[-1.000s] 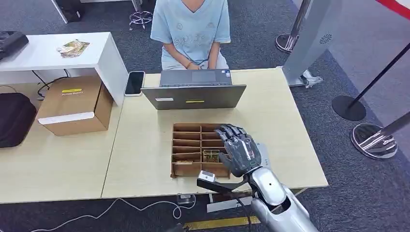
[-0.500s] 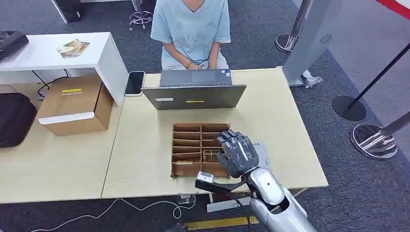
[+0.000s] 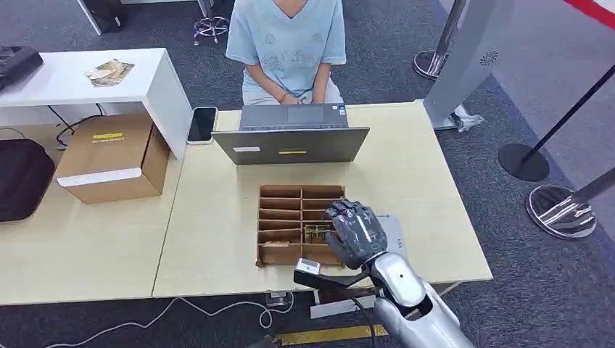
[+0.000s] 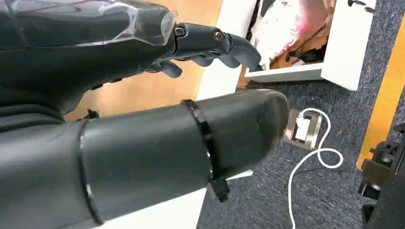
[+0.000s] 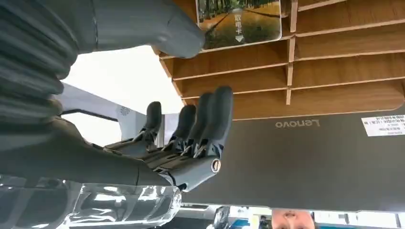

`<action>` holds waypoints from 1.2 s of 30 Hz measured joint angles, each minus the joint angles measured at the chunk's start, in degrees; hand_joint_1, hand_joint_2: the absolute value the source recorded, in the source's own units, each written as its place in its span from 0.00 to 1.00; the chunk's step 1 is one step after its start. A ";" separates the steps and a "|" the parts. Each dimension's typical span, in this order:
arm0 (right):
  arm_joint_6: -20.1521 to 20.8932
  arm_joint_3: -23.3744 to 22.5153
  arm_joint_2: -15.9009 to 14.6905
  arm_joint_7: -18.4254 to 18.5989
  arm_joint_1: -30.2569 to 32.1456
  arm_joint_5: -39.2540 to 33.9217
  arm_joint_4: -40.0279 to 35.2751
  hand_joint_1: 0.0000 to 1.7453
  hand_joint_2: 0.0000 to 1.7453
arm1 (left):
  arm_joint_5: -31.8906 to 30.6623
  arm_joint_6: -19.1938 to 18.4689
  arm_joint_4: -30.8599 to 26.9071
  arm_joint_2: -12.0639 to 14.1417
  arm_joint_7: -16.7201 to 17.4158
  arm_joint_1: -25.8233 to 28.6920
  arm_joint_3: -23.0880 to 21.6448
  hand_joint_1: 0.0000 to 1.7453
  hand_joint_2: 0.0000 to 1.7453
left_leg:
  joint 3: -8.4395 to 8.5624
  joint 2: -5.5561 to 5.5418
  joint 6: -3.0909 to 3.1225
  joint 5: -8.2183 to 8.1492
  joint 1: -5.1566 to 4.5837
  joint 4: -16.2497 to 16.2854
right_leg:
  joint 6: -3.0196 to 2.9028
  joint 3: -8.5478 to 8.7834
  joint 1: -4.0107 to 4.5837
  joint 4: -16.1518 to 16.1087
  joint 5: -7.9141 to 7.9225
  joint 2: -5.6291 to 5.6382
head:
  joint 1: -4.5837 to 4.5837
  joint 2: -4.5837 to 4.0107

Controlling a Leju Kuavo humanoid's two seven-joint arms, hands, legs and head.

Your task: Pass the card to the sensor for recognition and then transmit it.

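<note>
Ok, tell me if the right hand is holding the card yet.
Not yet. The right hand is open, fingers spread and empty; the card still lies in its compartment of the wooden tray.

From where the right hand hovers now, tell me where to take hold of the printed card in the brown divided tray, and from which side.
Grip the printed card by its free upper edge, coming from above with the right hand. It appears to stand in a narrow slot of the brown divided tray, walls close around it, so a side approach looks blocked; thumb on one face, fingers on the other, then lift out.
</note>
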 joint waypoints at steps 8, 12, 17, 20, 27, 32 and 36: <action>0.18 0.59 0.33 0.39 -0.01 0.61 1.05 0.47 1.00 | 0.02 0.02 0.00 0.02 -0.66 0.03 0.11 0.00 0.00 | 0.00 0.00 0.00 0.00 0.00 0.00 | 0.00 0.00 0.00 0.00 0.00 0.00 | 0.00 0.00; 0.17 0.90 0.42 0.79 -0.05 0.79 1.95 0.48 1.00 | 0.02 0.02 0.00 0.02 -0.68 0.05 0.22 0.00 0.00 | 0.00 0.00 0.00 0.00 0.00 0.00 | 0.00 0.00 0.00 0.00 0.00 -0.01 | 0.00 0.00; 0.15 1.05 0.46 0.81 -0.29 0.79 3.08 0.47 1.00 | 0.00 0.02 0.00 0.04 -0.68 0.08 0.31 0.00 0.00 | 0.00 0.00 0.00 0.00 0.00 0.00 | 0.00 0.00 0.00 0.00 0.00 -0.01 | 0.00 0.00; 0.09 1.09 0.57 0.74 -0.41 0.72 3.72 0.47 1.00 | 0.00 0.02 0.00 0.07 -0.68 0.08 0.33 0.00 0.00 | 0.00 0.00 0.00 0.00 0.00 0.00 | 0.00 0.00 0.00 0.00 0.00 -0.01 | 0.00 0.00; 0.09 1.18 0.72 0.72 -0.77 0.72 4.96 0.48 1.00 | 0.00 0.02 0.00 0.07 -0.68 0.08 0.33 0.00 0.00 | 0.00 0.00 0.00 0.00 0.00 0.00 | 0.00 0.00 0.00 0.00 0.00 -0.01 | 0.00 0.00; 0.09 1.20 0.85 0.55 -1.11 0.66 5.66 0.50 1.00 | 0.13 0.00 0.00 0.09 -0.26 0.10 0.39 0.00 0.00 | 0.00 0.00 0.00 0.00 0.00 0.00 | 0.00 0.00 0.00 0.00 0.00 0.00 | 0.00 0.00; 0.07 1.25 0.98 0.44 -1.52 0.55 6.16 0.53 1.00 | 0.52 0.02 0.00 0.09 0.63 0.15 0.59 0.00 0.00 | 0.00 0.00 0.00 0.00 0.00 0.00 | 0.00 0.00 0.00 0.00 0.00 -0.01 | 0.00 0.00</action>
